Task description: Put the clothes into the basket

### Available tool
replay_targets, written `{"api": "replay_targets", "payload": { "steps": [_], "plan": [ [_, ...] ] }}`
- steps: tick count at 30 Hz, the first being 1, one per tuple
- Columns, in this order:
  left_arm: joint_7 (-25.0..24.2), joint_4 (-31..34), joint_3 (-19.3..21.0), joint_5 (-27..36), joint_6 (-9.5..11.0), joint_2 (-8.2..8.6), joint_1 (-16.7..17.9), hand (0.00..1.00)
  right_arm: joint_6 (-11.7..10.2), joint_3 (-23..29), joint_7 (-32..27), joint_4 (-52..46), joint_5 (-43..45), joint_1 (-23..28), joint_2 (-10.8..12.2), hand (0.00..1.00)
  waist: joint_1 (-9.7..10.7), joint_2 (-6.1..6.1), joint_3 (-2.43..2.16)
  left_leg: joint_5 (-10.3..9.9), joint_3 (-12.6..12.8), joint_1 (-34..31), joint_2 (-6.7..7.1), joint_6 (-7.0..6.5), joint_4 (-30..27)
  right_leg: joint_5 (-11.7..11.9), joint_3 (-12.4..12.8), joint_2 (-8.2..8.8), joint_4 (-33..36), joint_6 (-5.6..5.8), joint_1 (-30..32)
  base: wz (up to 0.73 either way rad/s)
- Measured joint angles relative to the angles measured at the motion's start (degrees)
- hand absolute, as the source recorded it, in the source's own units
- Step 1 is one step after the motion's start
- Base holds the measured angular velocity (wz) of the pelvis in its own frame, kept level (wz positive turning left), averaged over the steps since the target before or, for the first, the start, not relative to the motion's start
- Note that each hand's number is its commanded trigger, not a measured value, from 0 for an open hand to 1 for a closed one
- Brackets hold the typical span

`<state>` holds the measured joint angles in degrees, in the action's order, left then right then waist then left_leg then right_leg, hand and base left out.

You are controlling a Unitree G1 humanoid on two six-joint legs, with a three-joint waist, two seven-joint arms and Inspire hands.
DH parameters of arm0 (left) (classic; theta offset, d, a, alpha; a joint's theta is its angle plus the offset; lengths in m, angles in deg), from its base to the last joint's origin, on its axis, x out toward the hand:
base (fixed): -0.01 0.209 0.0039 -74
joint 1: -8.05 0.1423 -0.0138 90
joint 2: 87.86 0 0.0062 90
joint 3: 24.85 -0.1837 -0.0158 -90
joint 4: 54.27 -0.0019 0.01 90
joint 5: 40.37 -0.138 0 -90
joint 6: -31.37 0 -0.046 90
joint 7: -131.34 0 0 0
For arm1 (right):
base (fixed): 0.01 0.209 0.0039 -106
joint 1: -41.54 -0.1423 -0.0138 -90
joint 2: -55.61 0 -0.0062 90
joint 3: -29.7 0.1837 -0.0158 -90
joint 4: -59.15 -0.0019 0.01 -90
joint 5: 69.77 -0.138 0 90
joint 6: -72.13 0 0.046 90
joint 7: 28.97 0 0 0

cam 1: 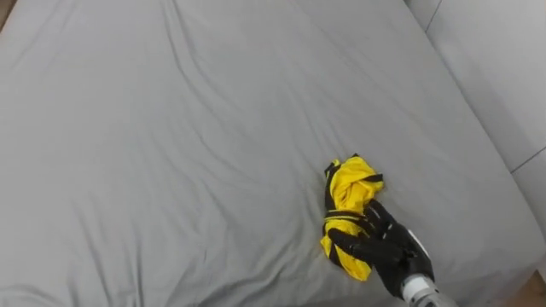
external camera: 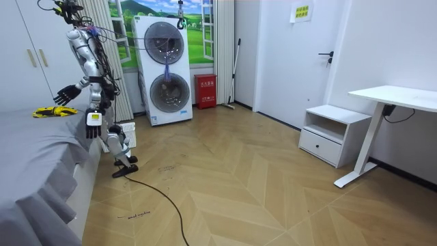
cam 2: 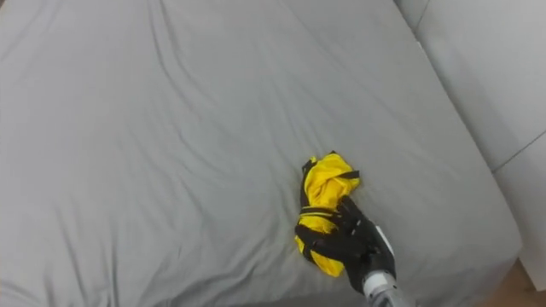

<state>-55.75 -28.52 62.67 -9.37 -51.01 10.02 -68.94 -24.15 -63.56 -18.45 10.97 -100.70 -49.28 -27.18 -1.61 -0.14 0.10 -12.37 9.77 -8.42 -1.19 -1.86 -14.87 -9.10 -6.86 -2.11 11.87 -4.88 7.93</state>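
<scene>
a crumpled yellow garment [cam 1: 348, 189] with black trim is seen on the grey bed sheet [cam 1: 171, 153], in the bed's near right part. its long axis runs away from the robot and its far end is bunched into a rounded lump. the cloth looks thin and smooth, the sheet matte and softly creased. the black right hand [cam 1: 386, 241] is held above the garment's near end, fingers spread wide rather than clenched. in the room view the robot is shown standing at the bed's edge, the left hand [external camera: 91, 130] hung by its side.
</scene>
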Motion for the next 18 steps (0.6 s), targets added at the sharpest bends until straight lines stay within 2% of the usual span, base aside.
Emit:
{"api": "replay_targets", "payload": {
  "steps": [8, 11, 12, 13, 14, 18],
  "plan": [
    [-1.01, -0.59, 0.01, 1.06, -1.52, -0.70, -0.80, 0.00, -0.30, 0.50, -0.01, 6.65, 2.39, -4.43, -1.21, 0.00, -0.27, -0.04, 0.05, 0.00, -1.14, -1.37, 0.04, 0.00, -0.47, 0.03, -1.13, 0.11, -0.03, -0.03, 0.63, 0.07],
    [-0.99, -0.51, 0.03, 1.05, -2.28, -0.71, -0.97, 0.00, -0.44, 1.77, -1.47, 11.93, 2.33, -7.23, -1.67, 0.00, -0.17, 0.30, 0.26, 0.00, -1.75, -1.44, 0.15, 0.00, -0.54, 0.07, -1.55, 0.18, -0.12, -0.03, 0.45, 0.08],
    [-0.99, -0.82, 0.06, 1.01, -2.45, -0.71, -1.35, 0.00, -0.44, 2.76, -1.92, 14.70, 2.39, -8.68, -2.32, 0.45, -0.29, 0.53, 0.40, 0.03, -1.83, -1.55, 0.19, -0.05, -0.53, 0.07, -1.54, 0.25, -0.15, -0.03, 0.71, 0.08],
    [-1.00, -1.17, 0.12, 1.00, -2.47, -0.71, -1.52, 0.00, -0.42, 3.26, -2.19, 16.00, 2.47, -9.41, -2.63, 0.75, -0.40, 0.62, 0.42, 0.05, -1.84, -1.67, 0.20, -0.08, -0.54, 0.07, -1.52, 0.27, -0.17, -0.03, 0.91, 0.06],
    [-1.00, -1.62, 0.51, 1.00, -2.58, -0.71, -1.68, 0.00, -0.40, 4.18, -2.67, 17.90, 2.50, -10.49, -3.08, 1.00, -0.55, 0.77, 0.41, 0.09, -1.84, -2.08, 0.23, -0.11, -0.58, 0.06, -1.48, 0.30, -0.23, -0.03, 1.24, 0.00],
    [-1.19, -2.29, 1.01, 0.96, -3.02, -0.70, -1.91, 0.00, -0.85, 4.69, -4.02, 23.00, 2.49, -12.86, -4.36, 1.00, -0.49, 1.70, 0.73, 0.80, -2.14, -3.31, 0.63, -0.25, -0.44, 0.07, -1.89, 0.64, -0.43, -0.01, 2.24, 0.04]
  ]
}}
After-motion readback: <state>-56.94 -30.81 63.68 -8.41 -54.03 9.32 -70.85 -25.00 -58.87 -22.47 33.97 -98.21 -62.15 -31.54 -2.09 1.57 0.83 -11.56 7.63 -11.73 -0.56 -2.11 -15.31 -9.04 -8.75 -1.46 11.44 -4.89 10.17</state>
